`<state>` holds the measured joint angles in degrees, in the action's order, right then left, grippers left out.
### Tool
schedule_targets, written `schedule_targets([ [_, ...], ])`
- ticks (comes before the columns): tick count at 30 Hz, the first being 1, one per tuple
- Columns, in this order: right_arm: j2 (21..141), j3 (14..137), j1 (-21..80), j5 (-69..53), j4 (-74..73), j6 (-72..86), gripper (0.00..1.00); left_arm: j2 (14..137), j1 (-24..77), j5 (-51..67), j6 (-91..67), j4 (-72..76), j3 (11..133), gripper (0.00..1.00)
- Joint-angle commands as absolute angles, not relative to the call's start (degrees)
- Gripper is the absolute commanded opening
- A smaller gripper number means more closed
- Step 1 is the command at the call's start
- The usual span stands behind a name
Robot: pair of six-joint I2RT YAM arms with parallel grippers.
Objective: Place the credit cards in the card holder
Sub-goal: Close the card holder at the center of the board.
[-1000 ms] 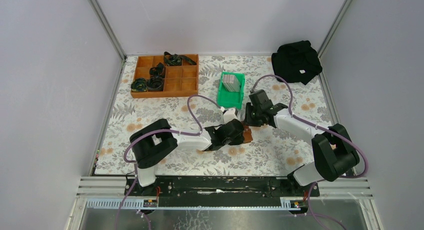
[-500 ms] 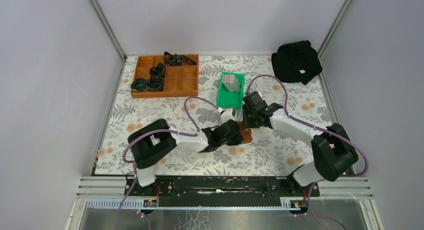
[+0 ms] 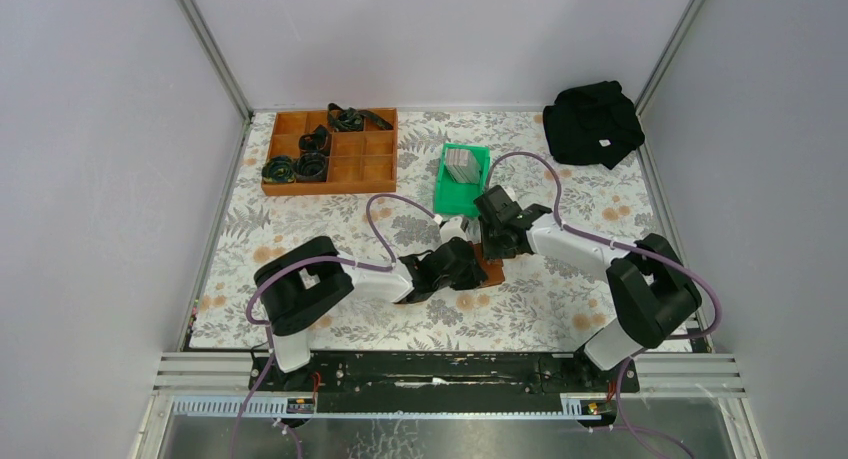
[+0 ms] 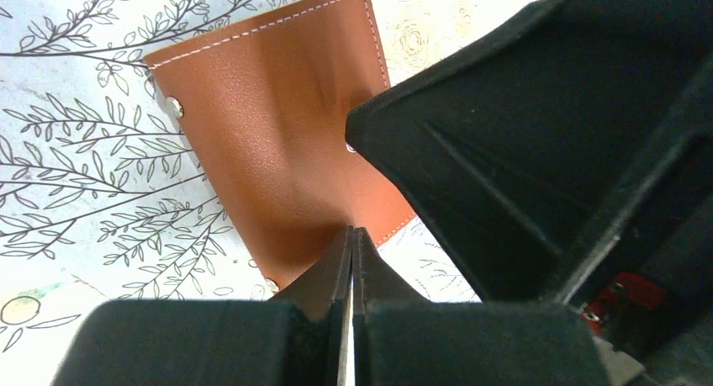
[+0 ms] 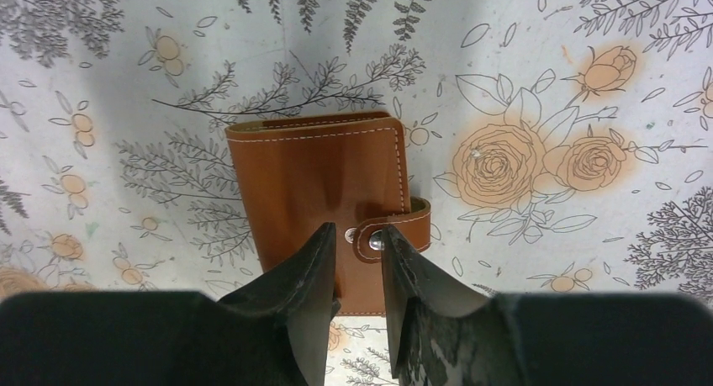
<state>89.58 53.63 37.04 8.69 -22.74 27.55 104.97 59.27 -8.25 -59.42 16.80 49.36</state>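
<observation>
The card holder (image 3: 491, 270) (image 5: 319, 184) (image 4: 269, 134) is a brown leather wallet lying closed on the flowered table, its snap tab (image 5: 395, 235) fastened. My left gripper (image 3: 462, 263) (image 4: 351, 235) is shut with nothing in it, its tips down at the holder's near edge. My right gripper (image 3: 493, 241) (image 5: 357, 230) hovers open just above the holder, its fingertips either side of the tab's snap, holding nothing. The credit cards (image 3: 461, 163) stand as a grey stack in the green bin (image 3: 446, 191) behind the grippers.
A brown wooden compartment tray (image 3: 352, 169) with black coiled items sits at the back left. A black cloth (image 3: 592, 121) lies in the back right corner. Grey walls close in the table on three sides.
My right gripper has barely moved, staying over the card holder. The left gripper stayed shut. The holder has not moved.
</observation>
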Motion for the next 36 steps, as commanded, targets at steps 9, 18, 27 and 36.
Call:
schedule_targets([
  [9,91.5,57.6,38.9,14.5,-26.8,26.4,0.31,107.9,57.7,-7.7,-56.7,7.4,45.1,0.00],
  [18,92.5,59.0,40.7,17.7,-28.7,25.9,0.30,108.0,57.1,-7.1,-56.4,8.1,44.6,0.00],
  [27,93.7,59.0,41.3,19.4,-30.0,25.3,0.32,107.8,56.6,-6.8,-56.4,8.7,44.0,0.00],
  [36,94.4,59.7,41.9,20.7,-31.3,24.8,0.31,107.7,56.4,-6.5,-56.2,8.9,43.8,0.00],
])
